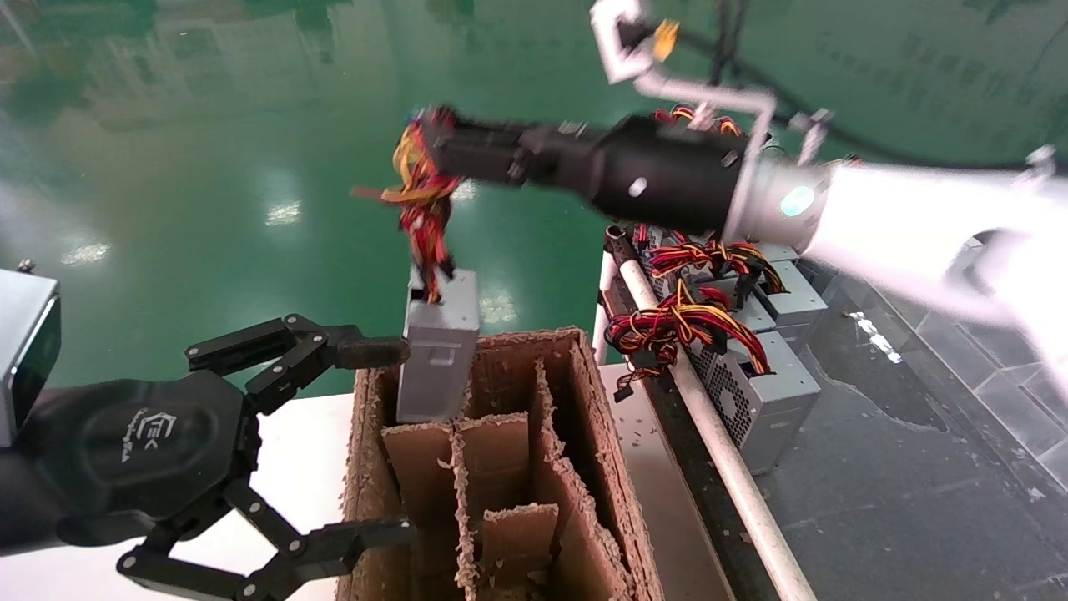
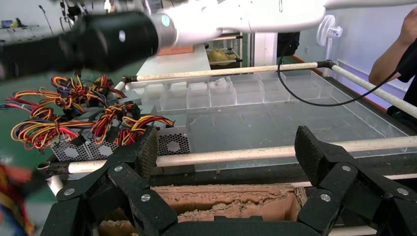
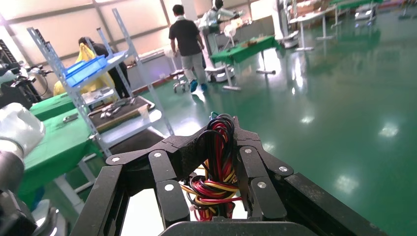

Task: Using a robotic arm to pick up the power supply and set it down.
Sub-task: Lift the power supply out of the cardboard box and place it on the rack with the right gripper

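Glossy green floor (image 1: pixel 250 125) spreads behind a worn cardboard box (image 1: pixel 501 467) with ragged inner dividers, which stands on a white desk (image 1: pixel 300 451). Taking that box as the landmark: the power supply (image 1: pixel 440 351), a small grey metal unit, stands upright with its lower end inside the box's far-left compartment and its upper half above the rim. Its wire bundle (image 1: pixel 421 200) of red, yellow, orange and black leads rises straight up from its top.

Above the box's far edge, the right arm (image 1: pixel 909 221) reaches across from the right, and the right tool (image 1: pixel 430 150) is closed on the upper part of that wire bundle; the right wrist view shows the leads pinched between its black fingers (image 3: pixel 253 169). The grey casing hangs beneath, not held directly.

Just left of the box, the left tool (image 1: pixel 380 438) is held well above the desk with its fingers spread wide and nothing between them; its upper fingertip (image 1: pixel 371 351) lies right beside the grey casing, and whether they touch cannot be told.

Right of the box, beyond a white rail (image 1: pixel 709 426), several similar grey units (image 1: pixel 755 392) with coloured wires lie grouped on a dark tray (image 1: pixel 876 434).
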`<action>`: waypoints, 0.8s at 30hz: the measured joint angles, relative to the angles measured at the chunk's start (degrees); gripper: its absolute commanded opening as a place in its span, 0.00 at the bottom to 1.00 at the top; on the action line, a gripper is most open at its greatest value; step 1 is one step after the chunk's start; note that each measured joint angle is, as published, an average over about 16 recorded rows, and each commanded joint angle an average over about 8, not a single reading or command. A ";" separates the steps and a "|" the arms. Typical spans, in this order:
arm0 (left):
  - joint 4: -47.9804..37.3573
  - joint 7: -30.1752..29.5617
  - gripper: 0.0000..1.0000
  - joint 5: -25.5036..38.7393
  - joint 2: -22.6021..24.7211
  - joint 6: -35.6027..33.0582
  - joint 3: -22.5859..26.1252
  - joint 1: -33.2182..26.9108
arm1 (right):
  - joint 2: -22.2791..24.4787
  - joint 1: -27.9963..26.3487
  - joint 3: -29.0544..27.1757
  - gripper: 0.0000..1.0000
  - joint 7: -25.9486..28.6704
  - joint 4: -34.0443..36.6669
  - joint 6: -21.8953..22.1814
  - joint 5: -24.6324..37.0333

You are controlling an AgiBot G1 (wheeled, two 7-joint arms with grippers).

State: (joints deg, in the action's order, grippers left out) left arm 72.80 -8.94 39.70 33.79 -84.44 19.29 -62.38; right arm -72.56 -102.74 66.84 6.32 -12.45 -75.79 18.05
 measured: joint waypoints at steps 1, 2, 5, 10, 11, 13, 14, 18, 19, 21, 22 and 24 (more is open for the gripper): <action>0.00 0.00 1.00 0.00 0.00 0.00 0.00 0.00 | 0.23 -0.72 -0.11 0.00 0.16 0.45 -0.61 -0.11; 0.00 0.00 1.00 0.00 0.00 0.00 0.00 0.00 | 0.47 -1.45 -0.20 0.00 0.32 0.89 -1.18 -0.20; 0.00 0.00 1.00 0.00 0.00 0.00 0.01 0.00 | 1.24 -3.71 -0.44 0.00 1.01 2.25 -2.82 -0.42; 0.00 0.01 1.00 -0.01 0.00 0.00 0.01 0.00 | 2.76 -7.58 -0.72 0.00 2.05 4.65 -4.81 -0.58; 0.00 0.01 1.00 -0.01 0.00 0.01 0.01 0.00 | 3.12 -8.33 -0.77 0.00 2.26 5.15 -5.08 -0.61; 0.00 0.01 1.00 -0.01 -0.01 0.01 0.01 0.00 | 3.90 -9.80 -0.85 0.00 2.68 6.18 -5.50 -0.65; 0.00 0.01 1.00 -0.01 -0.01 0.01 0.02 0.00 | 4.33 -10.51 -0.89 0.00 2.91 6.70 -5.66 -0.68; 0.00 0.01 1.00 -0.01 -0.01 0.01 0.02 0.00 | 6.43 -13.08 -1.06 0.00 3.88 8.76 -6.17 -0.83; 0.00 0.01 1.00 -0.01 -0.01 0.01 0.02 -0.01 | 7.05 -13.66 -1.10 0.00 4.10 9.27 -6.26 -0.87; 0.00 0.01 1.00 -0.02 -0.01 0.01 0.02 -0.01 | 8.39 -14.70 -1.14 0.00 4.39 10.24 -6.35 -0.90; 0.00 0.01 1.00 -0.02 -0.01 0.01 0.02 -0.01 | 9.10 -15.15 -1.14 0.00 4.50 10.70 -6.38 -0.89; 0.00 0.01 1.00 -0.02 -0.01 0.01 0.03 -0.01 | 10.58 -15.93 -1.10 0.00 4.65 11.56 -6.37 -0.81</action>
State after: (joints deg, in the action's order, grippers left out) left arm 72.80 -8.92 39.68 33.78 -84.43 19.31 -62.39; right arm -61.99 -118.67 65.74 10.97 -0.89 -82.15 17.24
